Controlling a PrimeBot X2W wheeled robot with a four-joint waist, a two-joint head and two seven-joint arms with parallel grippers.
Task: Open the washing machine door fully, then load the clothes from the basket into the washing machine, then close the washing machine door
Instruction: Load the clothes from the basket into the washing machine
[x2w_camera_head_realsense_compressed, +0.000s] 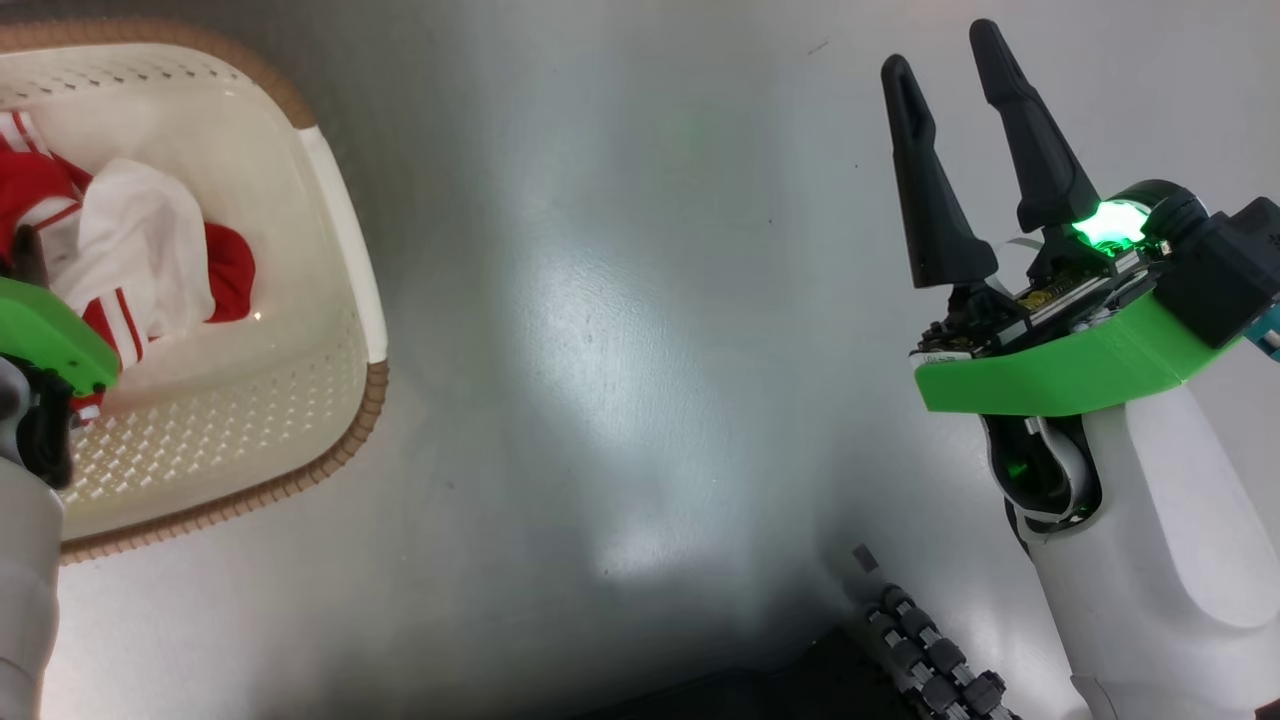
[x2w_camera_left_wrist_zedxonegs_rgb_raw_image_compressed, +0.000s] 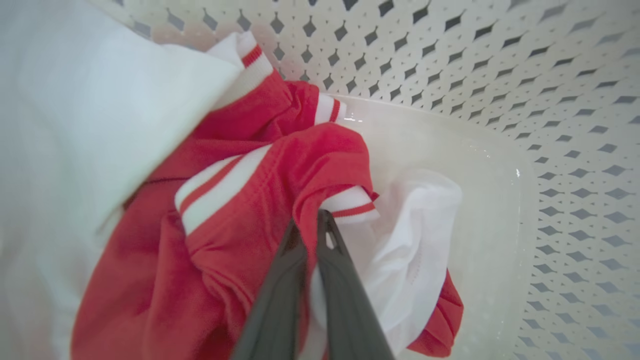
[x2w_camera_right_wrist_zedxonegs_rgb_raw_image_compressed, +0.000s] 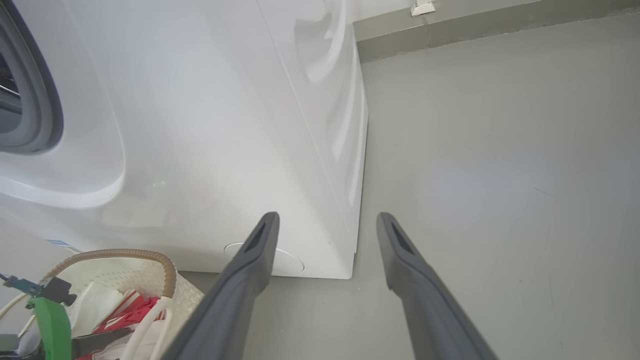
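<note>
The washing machine (x2w_camera_right_wrist_zedxonegs_rgb_raw_image_compressed: 200, 125) stands on the floor, its grey-gasketed mouth at the far left. Near its front, on the left, sits the basket (x2w_camera_head_realsense_compressed: 345, 240), with the clothes (x2w_camera_left_wrist_zedxonegs_rgb_raw_image_compressed: 235, 235) heaped inside. Loading is the step in hand. The left pincer (x2w_camera_left_wrist_zedxonegs_rgb_raw_image_compressed: 311, 220) is pressed together on a fold of the red striped garment. The right pincer (x2w_camera_head_realsense_compressed: 940, 48) hangs spread over bare floor on the right, holding nothing. Next, I judge, the pinched garment must be lifted clear of the basket and carried to the mouth without the fold slipping.
</note>
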